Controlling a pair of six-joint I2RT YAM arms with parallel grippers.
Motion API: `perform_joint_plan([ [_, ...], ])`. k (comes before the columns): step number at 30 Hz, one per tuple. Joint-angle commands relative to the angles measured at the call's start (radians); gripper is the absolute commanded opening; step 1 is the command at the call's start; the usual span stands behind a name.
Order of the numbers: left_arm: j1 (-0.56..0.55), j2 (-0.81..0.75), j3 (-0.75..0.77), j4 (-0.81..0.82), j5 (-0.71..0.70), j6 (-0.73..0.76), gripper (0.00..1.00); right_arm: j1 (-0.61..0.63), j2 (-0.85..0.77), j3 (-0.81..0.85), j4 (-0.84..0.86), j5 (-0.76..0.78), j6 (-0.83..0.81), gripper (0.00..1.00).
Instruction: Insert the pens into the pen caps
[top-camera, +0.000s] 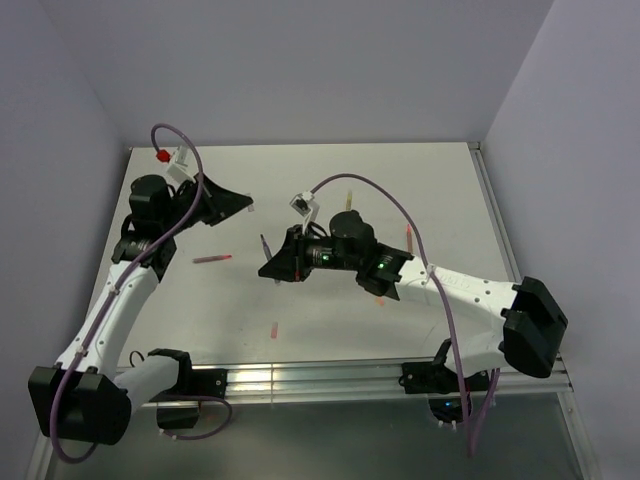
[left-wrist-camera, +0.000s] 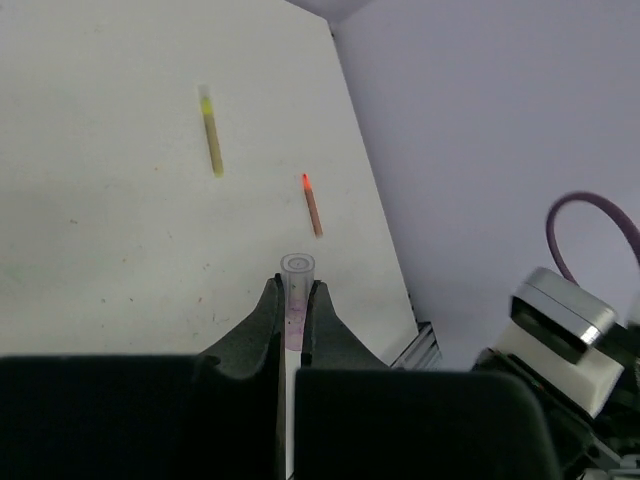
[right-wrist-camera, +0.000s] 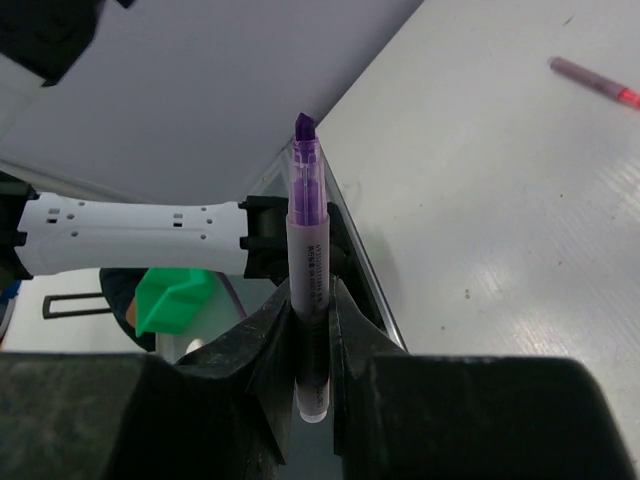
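Note:
My left gripper (left-wrist-camera: 296, 290) is shut on a pale purple pen cap (left-wrist-camera: 297, 268), whose open end sticks out past the fingertips. In the right wrist view my right gripper (right-wrist-camera: 311, 295) is shut on the dark purple pen (right-wrist-camera: 308, 240), tip pointing away from the jaws. From above, the left gripper (top-camera: 248, 208) and the right gripper (top-camera: 272, 262) hover close together at the table's middle left. A yellow pen (left-wrist-camera: 212, 135), an orange-red pen (left-wrist-camera: 312, 208) and a pink-red pen (top-camera: 212, 259) lie loose on the table. A pink cap (top-camera: 275, 329) and an orange cap (top-camera: 378, 302) lie nearer the front.
The white table (top-camera: 440, 190) is walled at the back and on both sides. A metal rail (top-camera: 320, 380) runs along its near edge. The right arm (top-camera: 450, 285) stretches across the table's right half, close above the orange cap.

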Motion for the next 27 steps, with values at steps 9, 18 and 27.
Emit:
perform_joint_plan([
  [9, -0.053, -0.077, 0.048, 0.154, 0.106, 0.079, 0.0, 0.05, 0.038, 0.076, 0.043, 0.075, 0.002, 0.0],
  [18, -0.053, -0.124, -0.054, 0.292, 0.15, 0.02, 0.0, 0.05, 0.033, 0.112, 0.008, 0.129, -0.002, 0.0],
  [27, -0.053, -0.141, -0.09, 0.375, 0.149, 0.006, 0.0, 0.048, 0.047, 0.139, -0.012, 0.195, 0.002, 0.0],
])
